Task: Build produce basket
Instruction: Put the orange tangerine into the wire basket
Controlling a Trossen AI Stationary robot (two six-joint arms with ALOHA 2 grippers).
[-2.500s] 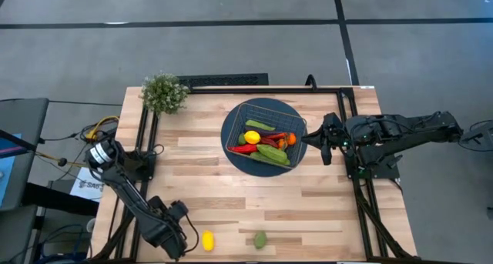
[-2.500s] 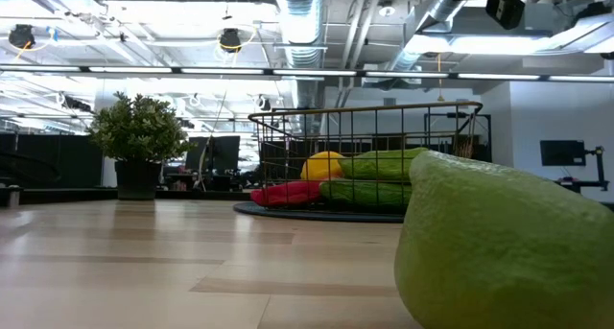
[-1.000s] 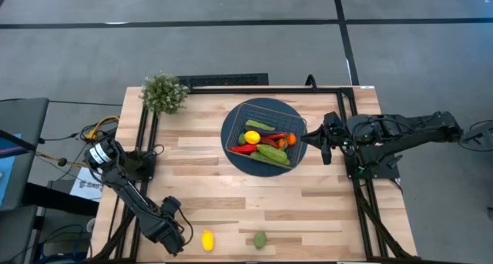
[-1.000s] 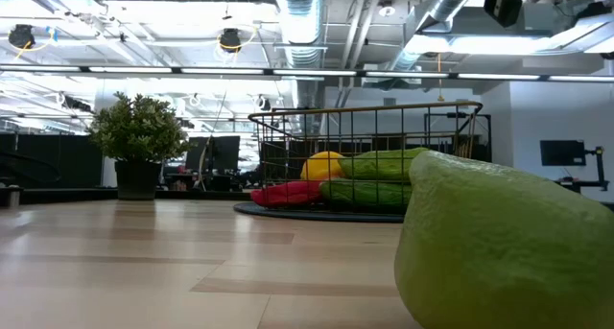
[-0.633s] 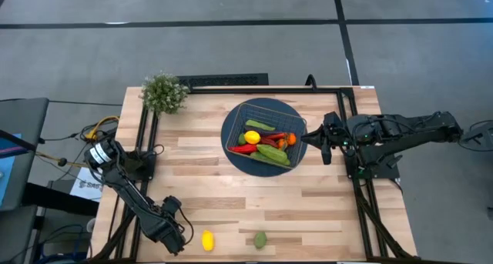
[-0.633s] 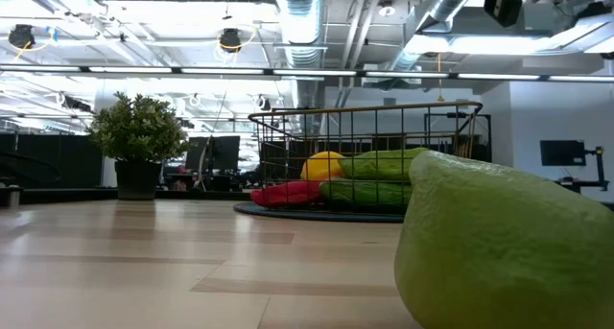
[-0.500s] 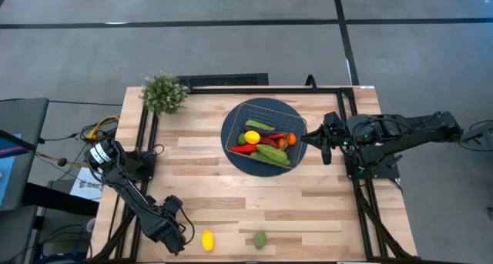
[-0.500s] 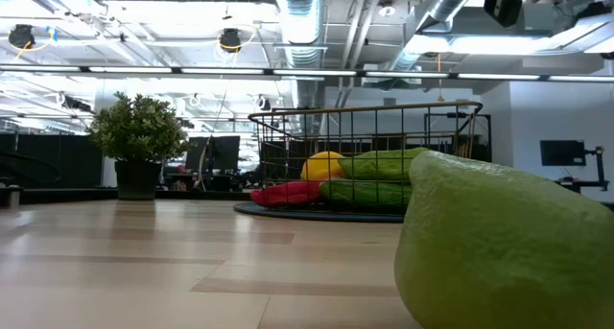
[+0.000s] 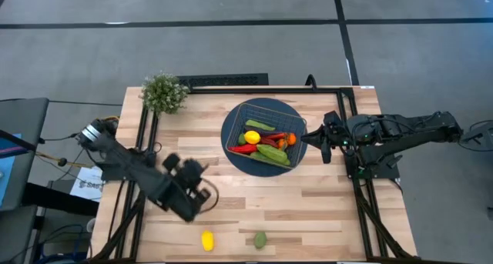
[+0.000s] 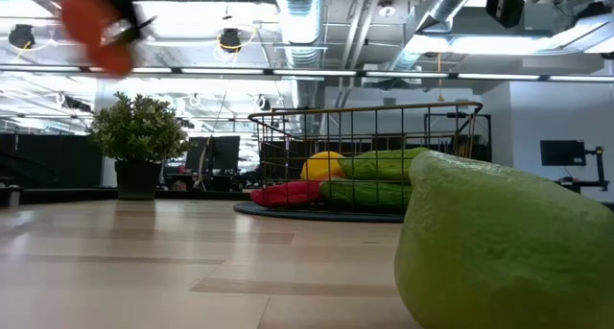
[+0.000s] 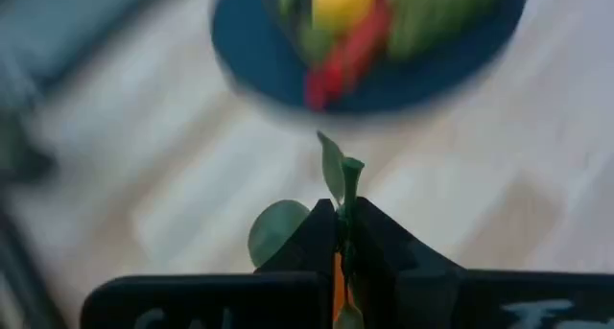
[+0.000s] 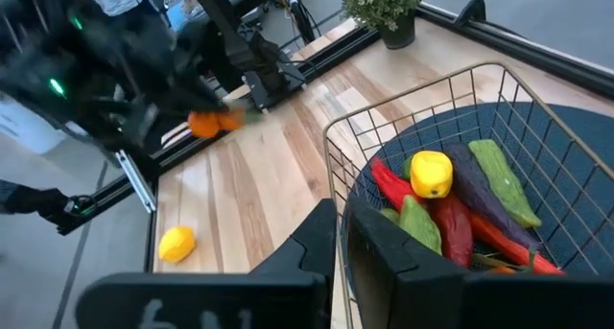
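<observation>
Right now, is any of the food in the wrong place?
Yes. A lemon and a lime lie loose on the table near its front edge, far from the basket where the rest sits. The left gripper holds some orange produce by its green top, above the table.

Grey floor (image 9: 231,33) crossed by dark lines is seen around the light wooden table (image 9: 308,210); in the low view, ceiling ducts (image 10: 307,17) and strip lights (image 10: 192,71) fill the upper frame, with a white wall (image 10: 561,108) at right
</observation>
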